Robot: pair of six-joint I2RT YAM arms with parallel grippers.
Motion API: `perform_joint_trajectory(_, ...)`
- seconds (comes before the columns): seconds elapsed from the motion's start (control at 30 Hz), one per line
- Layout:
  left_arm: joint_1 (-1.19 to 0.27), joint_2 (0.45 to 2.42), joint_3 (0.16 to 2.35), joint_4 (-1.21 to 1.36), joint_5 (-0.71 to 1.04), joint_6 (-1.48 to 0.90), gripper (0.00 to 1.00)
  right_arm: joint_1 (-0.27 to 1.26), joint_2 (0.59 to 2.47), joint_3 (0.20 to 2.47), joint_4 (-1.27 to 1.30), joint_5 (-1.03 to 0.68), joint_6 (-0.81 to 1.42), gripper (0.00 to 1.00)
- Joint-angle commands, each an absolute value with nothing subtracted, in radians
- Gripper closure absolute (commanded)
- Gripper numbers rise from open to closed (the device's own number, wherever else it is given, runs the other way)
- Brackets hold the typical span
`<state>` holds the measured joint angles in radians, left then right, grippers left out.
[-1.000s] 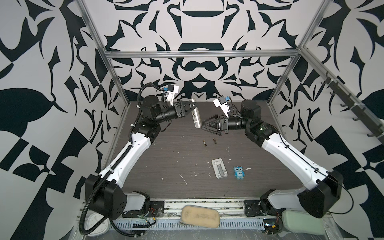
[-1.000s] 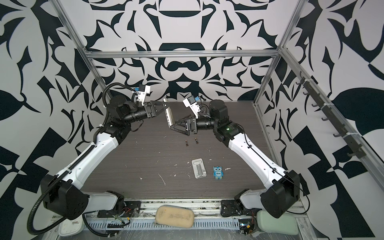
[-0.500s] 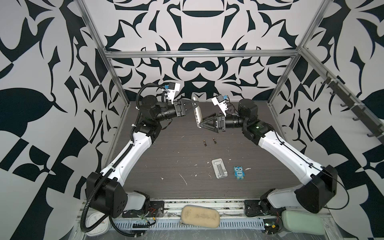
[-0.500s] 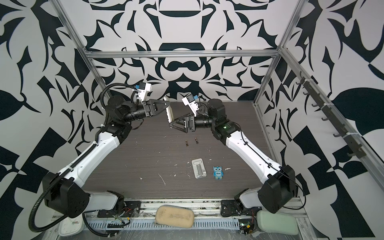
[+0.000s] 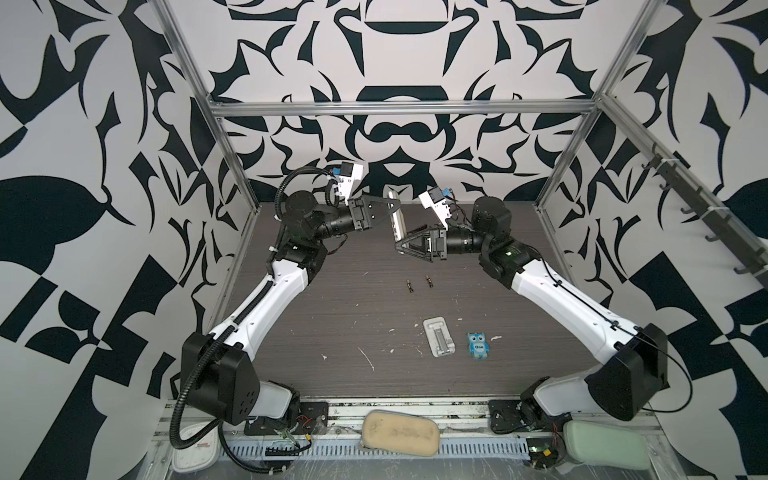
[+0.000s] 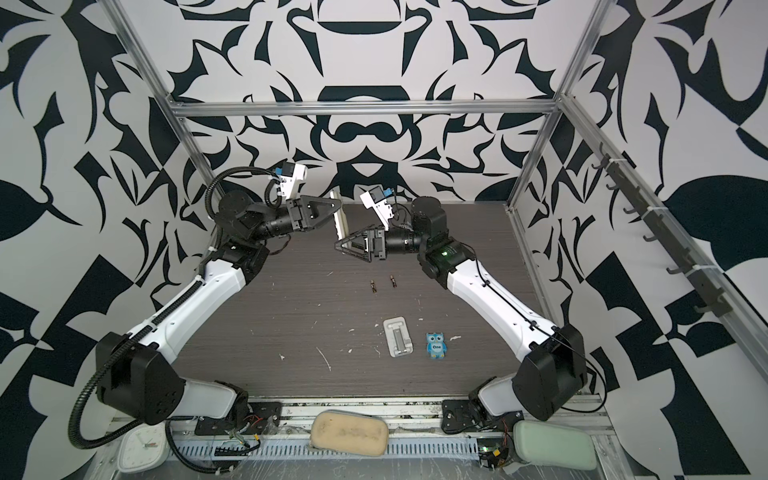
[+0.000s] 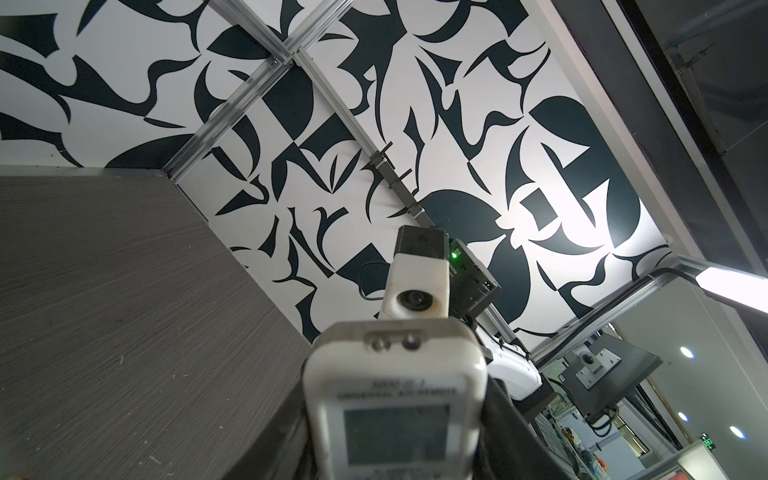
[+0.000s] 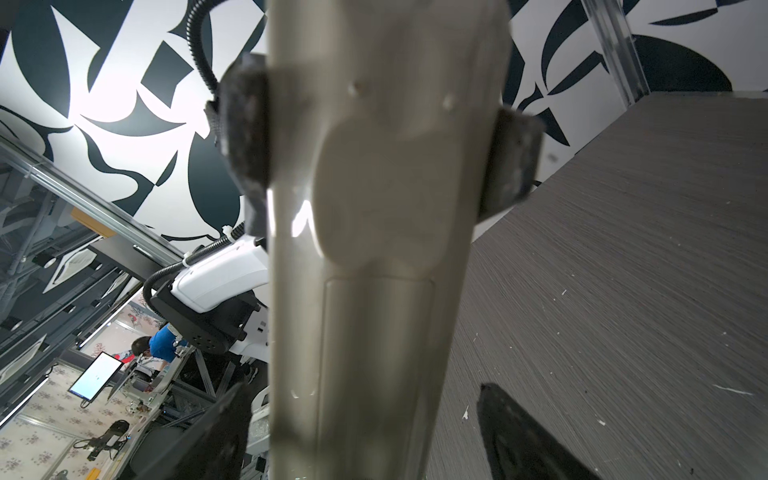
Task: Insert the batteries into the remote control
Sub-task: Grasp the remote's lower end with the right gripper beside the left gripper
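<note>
Clearly, the left claw point(image 5: 392, 206) is clamped on the remote point(image 5: 398, 226). Its pads point(image 8: 245, 137) press the two long edges on the upper part, and it holds the remote upright in the air near the middle of the bench's point(image 5: 332, 316) back edge. The right claw point(image 5: 404, 243) stands wide, one jaw on each side of the remote's lower end with a gap at both, gripping nothing.

In the right wrist view the greyish back faces that claw. A cover point(image 8: 378, 353) outlined on its lower part looks shut, so the bay seems not yet opened. The remote should be light, stiff, smooth plastic, likely to slip or twist under a push. The long edges are the place to grip, clear of the cover.

The batteries point(image 5: 409, 286) lie side by side on the bench nearer its middle, apart from both claws. They are tiny, hard and round, apt to roll, and best pinched across the barrel. Toward the front edge, right of middle, lie a stand point(image 5: 439, 337) and, just beside it, an owl point(image 5: 478, 344).
</note>
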<state>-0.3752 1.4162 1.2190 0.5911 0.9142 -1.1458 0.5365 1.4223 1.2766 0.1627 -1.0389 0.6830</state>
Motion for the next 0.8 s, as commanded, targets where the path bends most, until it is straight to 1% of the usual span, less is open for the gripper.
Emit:
perform_joint_trajectory(0.0,-0.375,1.416,1.240,0.667,0.935,-1.179,0.55,0.540,1.417,1.314,0.248,-1.057,0.708,0.16)
perform_joint_trajectory(0.07,-0.375,1.414,1.240,0.666,0.934,-1.180,0.55,0.542,1.418,1.315,0.261,-1.059,0.717,0.18)
perform_joint_trajectory(0.33,-0.386,1.424,1.246,0.666,0.934,-1.183,0.55,0.542,1.421,1.306,0.297,-1.063,0.746,0.35)
perform_joint_trajectory(0.43,-0.388,1.428,1.248,0.668,0.930,-1.184,0.55,0.542,1.421,1.304,0.307,-1.066,0.753,0.34)
perform_joint_trajectory(0.6,-0.394,1.435,1.262,0.667,0.930,-1.184,0.55,0.542,1.421,1.301,0.314,-1.068,0.757,0.28)
perform_joint_trajectory(0.77,-0.395,1.441,1.268,0.672,0.927,-1.186,0.55,0.542,1.425,1.298,0.327,-1.074,0.765,0.29)
